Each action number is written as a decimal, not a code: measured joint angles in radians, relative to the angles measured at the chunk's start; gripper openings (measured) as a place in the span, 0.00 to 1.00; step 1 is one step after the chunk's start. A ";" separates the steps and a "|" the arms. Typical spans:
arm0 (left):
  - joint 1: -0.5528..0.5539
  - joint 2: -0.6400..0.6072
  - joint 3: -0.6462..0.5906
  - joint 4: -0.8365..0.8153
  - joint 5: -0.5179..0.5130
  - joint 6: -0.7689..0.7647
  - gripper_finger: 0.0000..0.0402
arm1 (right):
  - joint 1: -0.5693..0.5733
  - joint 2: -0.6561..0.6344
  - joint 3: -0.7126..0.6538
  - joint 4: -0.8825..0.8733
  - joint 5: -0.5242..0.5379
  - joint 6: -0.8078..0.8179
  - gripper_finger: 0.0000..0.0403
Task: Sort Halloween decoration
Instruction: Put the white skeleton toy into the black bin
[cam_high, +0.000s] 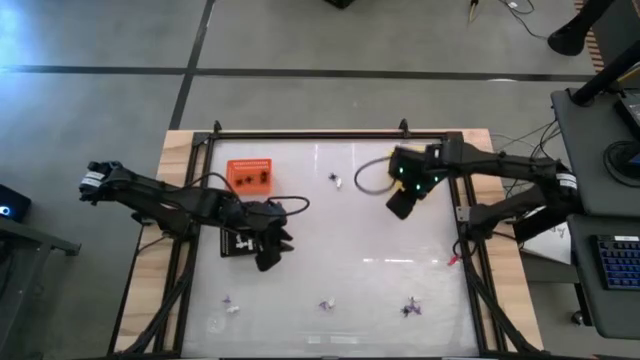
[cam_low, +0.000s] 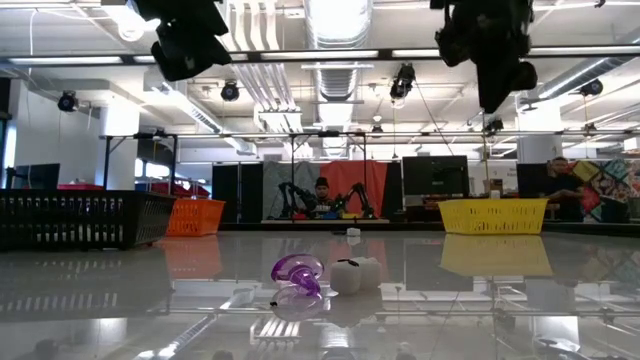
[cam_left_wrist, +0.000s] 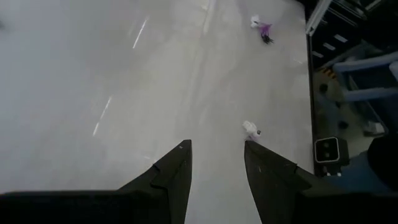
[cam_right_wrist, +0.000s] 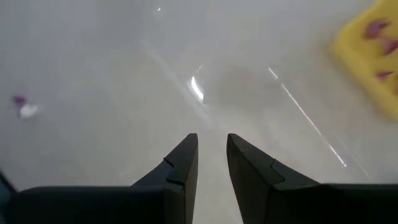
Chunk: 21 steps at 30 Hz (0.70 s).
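My left gripper (cam_high: 270, 258) hangs over the table (cam_high: 380, 290), by the black tray (cam_high: 240, 245), fingers (cam_left_wrist: 171, 177) apart, holding nothing. My right gripper (cam_high: 398, 207) floats high at the far right, its fingers (cam_right_wrist: 183, 162) a little apart and empty. Tiny trinkets (cam_high: 410, 307) lie along the near side. Some sit in the orange tray (cam_high: 250, 175) and the yellow tray (cam_right_wrist: 373, 56).

Orange plastic tray (cam_high: 251, 175): on the glossy white table (cam_high: 370, 240), far left part.
Black tray (cam_high: 238, 244): near side of the orange tray, under the left gripper (cam_high: 268, 262).
Right gripper (cam_high: 398, 208): above the table's far right part.
Tiny trinkets (cam_high: 410, 307): scattered along the near edge.
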 joint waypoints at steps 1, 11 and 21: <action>-0.001 -0.002 0.000 0.000 0.000 0.005 0.32 | 0.031 0.000 0.000 0.000 0.000 0.014 0.20; -0.002 -0.007 0.000 -0.001 0.048 0.077 0.32 | 0.342 0.000 -0.068 0.038 0.008 0.165 0.18; -0.001 -0.007 0.000 -0.005 0.090 0.102 0.32 | 0.560 0.000 -0.231 0.203 0.009 0.420 0.18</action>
